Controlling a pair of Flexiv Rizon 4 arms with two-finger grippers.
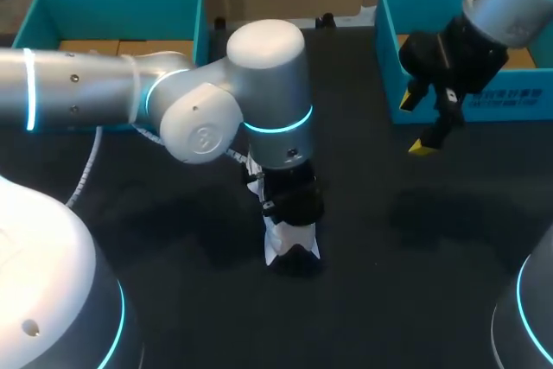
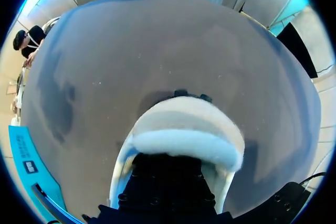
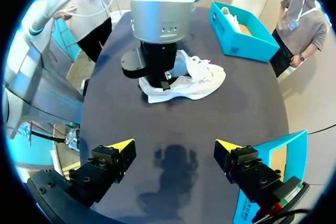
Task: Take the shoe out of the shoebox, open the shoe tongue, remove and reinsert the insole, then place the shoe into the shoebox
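Table [image 1: 415, 283]: dark, matte.

Count: one white shoe out on the table, two teal shoeboxes, two arms.

The shoe [image 1: 292, 248] is lying on the table near its middle, outside both boxes. In the right wrist view it [image 3: 197, 80] is resting on its sole with its laces loose on top.

Left gripper [image 1: 294, 203]: it is pointing straight down and reaching into the shoe's opening. In the left wrist view its black body is filling the opening just behind the padded white heel collar [image 2: 186, 142]. Its tips are hidden inside the shoe, so I cannot tell whether it is gripping anything.

Right gripper [image 1: 416, 124]: it is hanging above the table at the right, well apart from the shoe. Its yellow fingertips [image 3: 122, 144] are spread wide with nothing between them, and only bare table is showing below it [image 3: 173, 148].

Left shoebox [image 1: 112, 6]: it is sitting at the far left corner of the table, behind the left arm, with brown card showing inside. In the right wrist view something white is lying in this box [image 3: 247, 45]. It is possibly a second shoe, but it is too small to be sure.

Right shoebox [image 1: 389, 49]: it is sitting at the far right, just beside the right gripper and partly under the right arm.
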